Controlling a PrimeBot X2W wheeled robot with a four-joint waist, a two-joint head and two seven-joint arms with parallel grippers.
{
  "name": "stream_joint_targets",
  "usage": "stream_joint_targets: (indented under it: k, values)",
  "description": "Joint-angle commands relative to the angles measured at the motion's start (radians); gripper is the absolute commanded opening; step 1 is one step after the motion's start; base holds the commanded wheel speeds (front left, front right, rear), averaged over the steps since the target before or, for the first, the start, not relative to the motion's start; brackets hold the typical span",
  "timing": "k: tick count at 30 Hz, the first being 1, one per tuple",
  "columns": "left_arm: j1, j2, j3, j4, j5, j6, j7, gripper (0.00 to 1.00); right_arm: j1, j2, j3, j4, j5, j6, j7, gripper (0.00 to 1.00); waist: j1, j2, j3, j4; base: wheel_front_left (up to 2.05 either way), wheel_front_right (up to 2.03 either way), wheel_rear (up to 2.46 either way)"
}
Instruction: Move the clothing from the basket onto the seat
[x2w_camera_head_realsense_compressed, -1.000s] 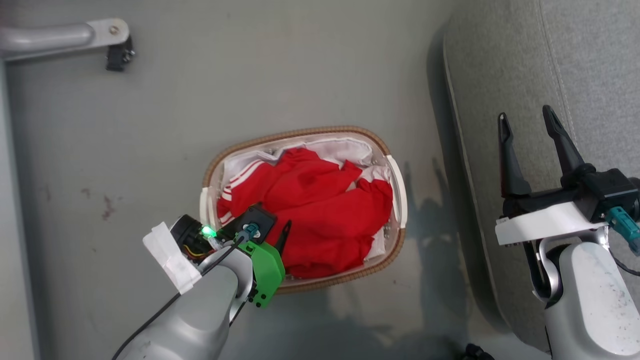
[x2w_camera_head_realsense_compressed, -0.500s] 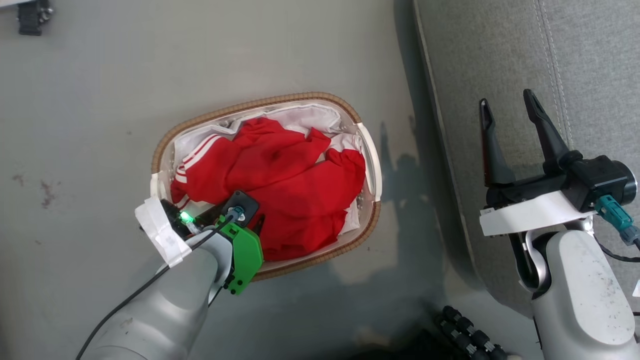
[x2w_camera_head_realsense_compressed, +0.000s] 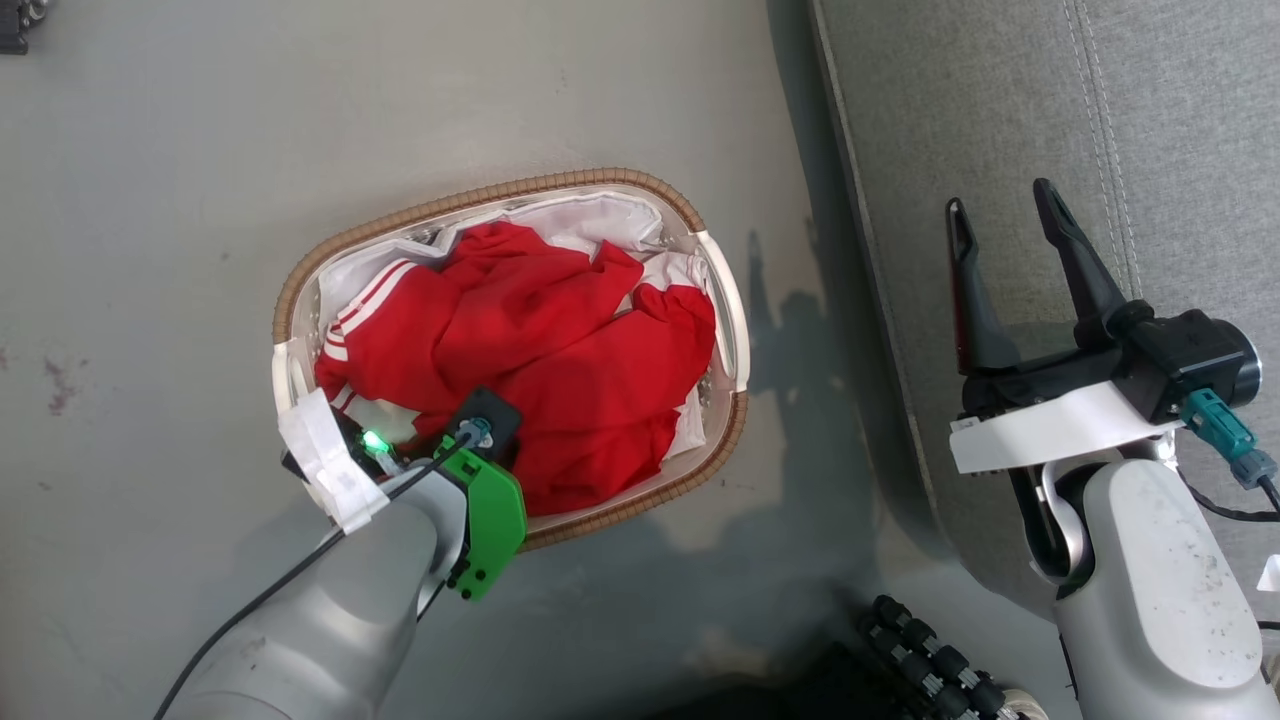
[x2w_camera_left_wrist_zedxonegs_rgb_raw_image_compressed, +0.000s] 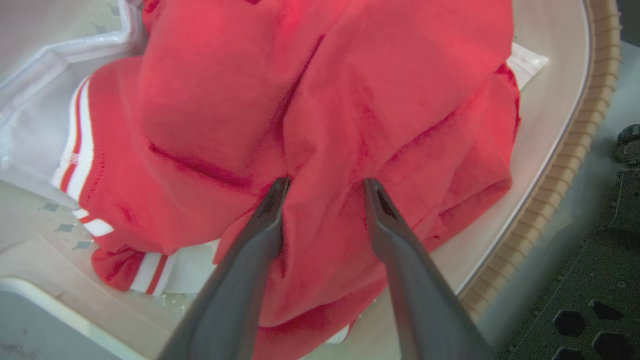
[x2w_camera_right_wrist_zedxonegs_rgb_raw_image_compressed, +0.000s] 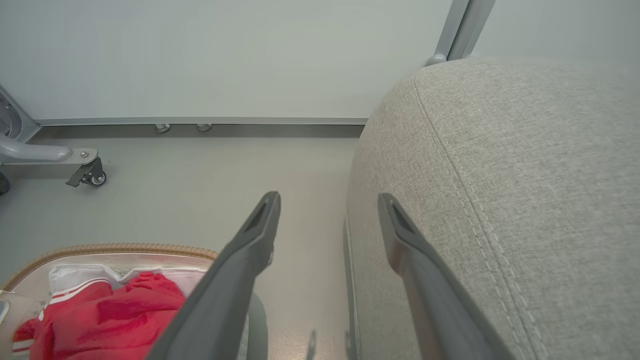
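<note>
Grey floor (x2w_camera_head_realsense_compressed: 200, 150), pale wall (x2w_camera_right_wrist_zedxonegs_rgb_raw_image_compressed: 200, 50) at the back in R wrist view, small caster (x2w_camera_right_wrist_zedxonegs_rgb_raw_image_compressed: 91, 176) on a metal leg near it.

Basket (x2w_camera_head_realsense_compressed: 520, 186) sits on floor, just beside seat (x2w_camera_head_realsense_compressed: 1000, 100) but not touching it. Clothing (x2w_camera_head_realsense_compressed: 560, 340) = crumpled red heap w/ white stripes, lying inside basket on the white liner (x2w_camera_head_realsense_compressed: 600, 215); fills most of it. Nothing red on seat.

L gripper (x2w_camera_left_wrist_zedxonegs_rgb_raw_image_compressed: 324, 182): reaches down into basket at its near end. Fingers (x2w_camera_left_wrist_zedxonegs_rgb_raw_image_compressed: 265, 215) set apart, roughly mid-width gap. Both tips pressed into the red cloth; a raised fold sits between them. Fold looks loose, not pinched flat, so no firm grip seen. Cloth not lifted, lies on heap as a whole.

R gripper (x2w_camera_head_realsense_compressed: 998, 197): hangs over front edge of seat, well apart from basket. Fingers (x2w_camera_right_wrist_zedxonegs_rgb_raw_image_compressed: 260, 225) spread wide, nothing between them, touching nothing. In R wrist view one finger lies over the floor gap, the other over the cushion edge.
</note>
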Motion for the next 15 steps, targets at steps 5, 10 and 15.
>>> stream_joint_targets:
  k: [5,10,15]
  values:
    - [0.022,0.014,-0.039,0.005,-0.042,0.000,0.031,0.35,-0.018,-0.003,0.016,0.002,0.005,-0.001,-0.005,1.00,-0.0001,-0.0001,0.002,0.003,0.00,0.00,0.00]
    - [0.004,0.022,-0.050,0.029,-0.064,0.000,0.026,0.01,-0.027,-0.003,0.026,-0.009,0.008,-0.001,-0.005,1.00,-0.0001,-0.0001,0.020,-0.006,0.00,0.00,0.00]
    - [0.001,0.015,-0.061,0.033,-0.084,0.000,0.009,0.00,-0.019,-0.002,0.012,-0.001,0.001,-0.001,-0.005,1.00,-0.0001,-0.0001,0.025,-0.007,0.00,0.00,0.00]
